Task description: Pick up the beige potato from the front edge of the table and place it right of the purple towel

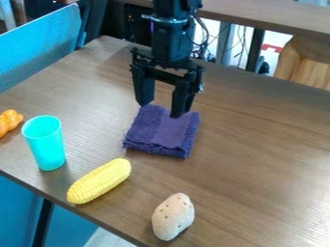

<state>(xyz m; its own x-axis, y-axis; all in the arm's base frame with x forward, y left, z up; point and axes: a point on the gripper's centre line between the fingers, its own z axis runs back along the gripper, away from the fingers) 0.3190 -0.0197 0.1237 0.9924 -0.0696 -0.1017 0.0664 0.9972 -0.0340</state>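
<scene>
Gripper (161,108): hangs fingers-down over purple cloth (164,132), at its far edge. Claw state: released, fingers spread w/ a gap btwn them; grasps nothing. Fingertip-to-cloth contact: cannot tell. Downward pose w/ spread fingers prob. leaves clearance for fabric btwn tips.

Cloth pos.: approx. mid-table, folded into a layered pad, lying flat. Folding makes it compact & thicker, so its edges likely offer more to grip than a single layer.

Cyan cup (46,144): upright on its base, rim up, near the table edge, left side of view. Flat base prob. gives it a stable stand.

Yellow corn (100,181): on its side btwn cup & potato-like item (172,217), apart from both. Long, rounded shape suits lying down; upright would likely tip.

Potato-like item: rests on its side near front edge; rounded body, so may roll if nudged.

Orange item (9,120): beside cup, partly cut off at view's left edge; ID n/a.

All items rest on brown table (258,159), spaced apart.
</scene>
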